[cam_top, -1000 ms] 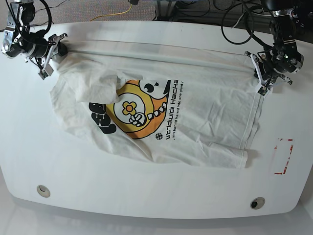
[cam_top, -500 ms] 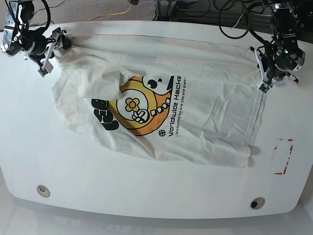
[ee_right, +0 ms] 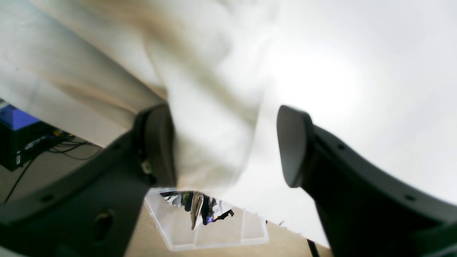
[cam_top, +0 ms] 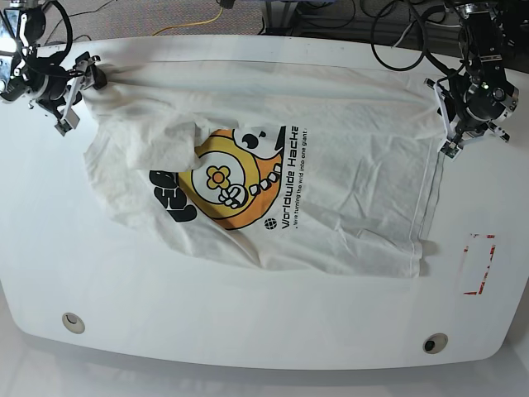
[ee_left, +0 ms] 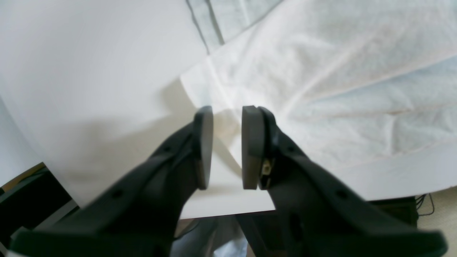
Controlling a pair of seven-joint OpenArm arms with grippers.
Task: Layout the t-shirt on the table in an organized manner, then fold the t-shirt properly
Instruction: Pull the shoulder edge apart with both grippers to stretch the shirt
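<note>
meanwhile the t-shirt point(cam_top: 281, 178) lies a little flatter and wider than half a second ago: its upper edge now runs nearly straight across the top of the base view, and the upper left corner has been drawn further toward the frame's left edge. the right gripper point(cam_top: 76, 84) has shifted left with that corner, while the left gripper point(cam_top: 446, 124) sits almost where it was at the upper right.

in the right wrist view the right gripper point(ee_right: 225, 150) has its pads wide apart, with blurred cloth draped against one pad; whether it pinches anything cannot be told. in the left wrist view the left gripper point(ee_left: 223, 146) shows a narrow gap between its pads, the shirt's corner lying under them, seemingly not pinched.

a folded-over sleeve point(cam_top: 169, 141) covers part of the graphic point(cam_top: 227, 182), cutting off the black letters.

the shirt rests on the table point(cam_top: 248, 314), its long axis running left to right, hem point(cam_top: 426, 194) toward the right, lettering reading sideways.
</note>
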